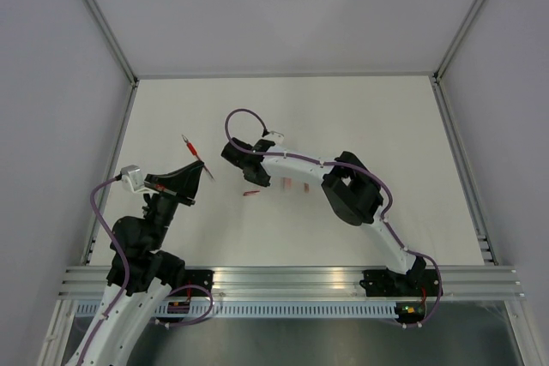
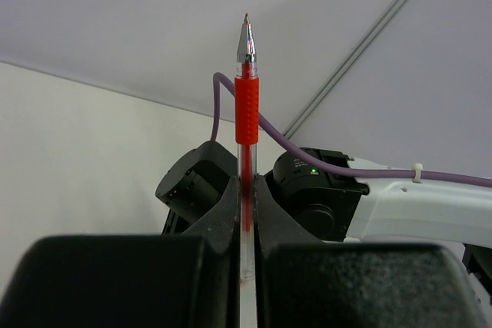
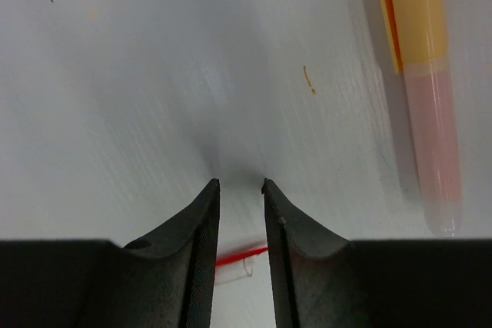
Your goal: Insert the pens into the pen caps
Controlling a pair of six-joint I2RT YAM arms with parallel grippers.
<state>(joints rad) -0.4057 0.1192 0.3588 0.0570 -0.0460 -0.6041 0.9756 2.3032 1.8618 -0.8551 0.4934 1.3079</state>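
Note:
My left gripper (image 2: 246, 182) is shut on a slim red pen (image 2: 247, 109), which stands up out of the jaws with its metal tip uppermost. In the top view that pen (image 1: 192, 152) slants up and left from the left gripper (image 1: 199, 171), held above the table's left side. My right gripper (image 3: 240, 183) points down at the table, jaws a little apart. A short red and clear pen cap (image 3: 240, 260) lies crosswise on the table between its fingers; no pinch shows. From above, the cap (image 1: 250, 192) lies just below the right gripper (image 1: 256, 177).
An orange cap with a clip sits on a pale pinkish tube (image 3: 424, 90), lying on the table right of the right fingers. Two pale pink pieces (image 1: 296, 183) lie beside the right arm's forearm. The right arm's elbow (image 1: 352, 190) arches over the table's middle.

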